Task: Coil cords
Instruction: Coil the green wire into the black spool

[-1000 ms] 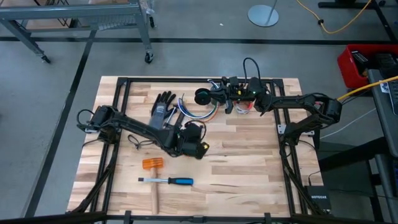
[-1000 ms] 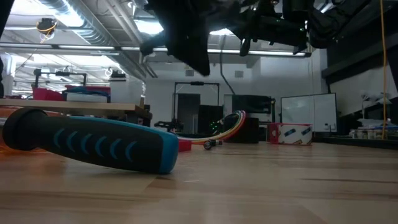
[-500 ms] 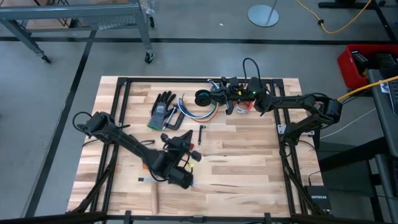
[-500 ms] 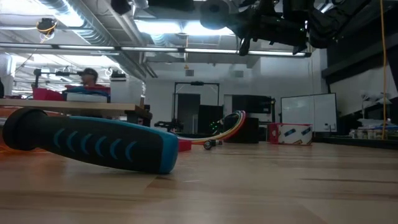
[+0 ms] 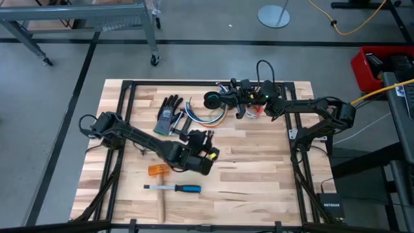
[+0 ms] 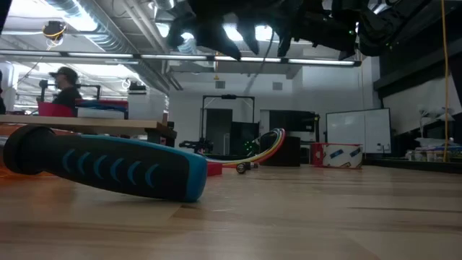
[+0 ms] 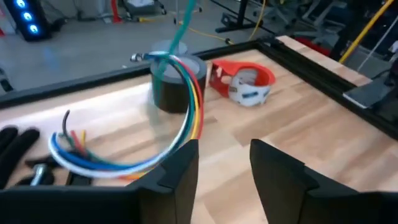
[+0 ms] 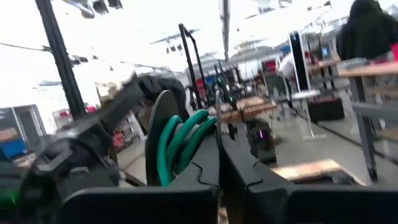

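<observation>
The cords (image 5: 206,117) lie as a loose bundle of blue, white, orange and green strands (image 7: 186,121) on the far middle of the table, beside the grey tape roll (image 7: 172,84). One green strand (image 7: 183,25) rises off the roll. My right gripper (image 5: 237,98) hovers above the roll, shut on that green strand (image 8: 183,143). My left gripper (image 7: 224,165) stands open just short of the bundle, over the table's middle (image 5: 206,144), with nothing between its fingers. The black cord is hidden. My right gripper holds the green strand (image 8: 194,134) up off the table, above the tape roll. Its own shut fingers hide the place of contact. The strand runs down from the gripper in a nearly straight line to the roll (image 7: 177,46).
A black glove (image 5: 167,112) lies left of the cords. A red tape holder (image 7: 241,81) sits right of the roll. A hammer (image 5: 158,171) and a blue-handled chisel (image 5: 178,188) lie nearer the front edge. A person (image 6: 66,85) stands beyond the table.
My left gripper swung toward the near edge, uncovering a short black cord on the table, then came back toward the far edge and the cords. My right gripper has risen slightly.
</observation>
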Robot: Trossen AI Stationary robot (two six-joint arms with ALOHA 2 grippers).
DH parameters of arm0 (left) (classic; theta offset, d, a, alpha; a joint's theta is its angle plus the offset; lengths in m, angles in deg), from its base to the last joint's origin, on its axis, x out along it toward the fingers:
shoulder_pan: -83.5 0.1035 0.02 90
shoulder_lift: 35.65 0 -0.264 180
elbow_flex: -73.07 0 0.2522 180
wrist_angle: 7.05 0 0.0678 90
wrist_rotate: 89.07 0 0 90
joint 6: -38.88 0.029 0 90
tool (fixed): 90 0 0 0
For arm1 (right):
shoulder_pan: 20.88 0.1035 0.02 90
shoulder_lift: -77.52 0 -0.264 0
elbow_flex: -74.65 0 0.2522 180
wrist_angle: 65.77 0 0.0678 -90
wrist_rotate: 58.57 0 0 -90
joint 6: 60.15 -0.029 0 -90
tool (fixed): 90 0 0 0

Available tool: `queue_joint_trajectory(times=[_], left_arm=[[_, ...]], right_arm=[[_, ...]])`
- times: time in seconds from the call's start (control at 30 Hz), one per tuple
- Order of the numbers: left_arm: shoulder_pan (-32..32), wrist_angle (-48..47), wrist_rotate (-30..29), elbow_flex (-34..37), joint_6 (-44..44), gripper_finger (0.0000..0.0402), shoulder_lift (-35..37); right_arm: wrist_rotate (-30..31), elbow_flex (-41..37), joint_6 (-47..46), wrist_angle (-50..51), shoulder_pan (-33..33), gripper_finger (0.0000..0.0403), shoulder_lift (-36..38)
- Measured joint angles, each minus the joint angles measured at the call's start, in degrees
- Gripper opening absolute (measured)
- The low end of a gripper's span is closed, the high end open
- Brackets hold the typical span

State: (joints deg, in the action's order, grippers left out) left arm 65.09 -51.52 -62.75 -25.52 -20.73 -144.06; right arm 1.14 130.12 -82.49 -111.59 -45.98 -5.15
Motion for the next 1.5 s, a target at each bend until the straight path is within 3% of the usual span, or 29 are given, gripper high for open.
queue_joint_trajectory(times=[0.27, 0.53, 1.1, 1.27, 1.5], left_arm=[[4.16, 7.65, -0.08, 0.00, 6.54, 0.0130, -4.55], [4.19, 7.37, 0.01, 0.00, 9.50, 0.0104, -4.09], [2.02, 7.64, 0.52, 0.02, 15.10, 0.0041, -3.58], [0.81, 2.33, -0.51, 0.02, 13.71, 0.0020, -3.57], [1.30, -12.81, -1.38, 0.07, 5.15, 0.0001, -1.77]], right_arm=[[-2.40, 0.00, -1.64, -6.40, -0.04, 0.0001, 0.00], [-8.48, 0.00, -3.35, -6.37, -2.67, 0.0001, 0.00], [-13.40, 0.00, -3.31, -6.57, -2.99, 0.0001, -0.02], [-17.17, 0.00, -3.28, -6.49, -2.99, 0.0001, -0.02], [-20.28, 0.00, -3.34, -6.37, -2.99, 0.0001, -0.02]])
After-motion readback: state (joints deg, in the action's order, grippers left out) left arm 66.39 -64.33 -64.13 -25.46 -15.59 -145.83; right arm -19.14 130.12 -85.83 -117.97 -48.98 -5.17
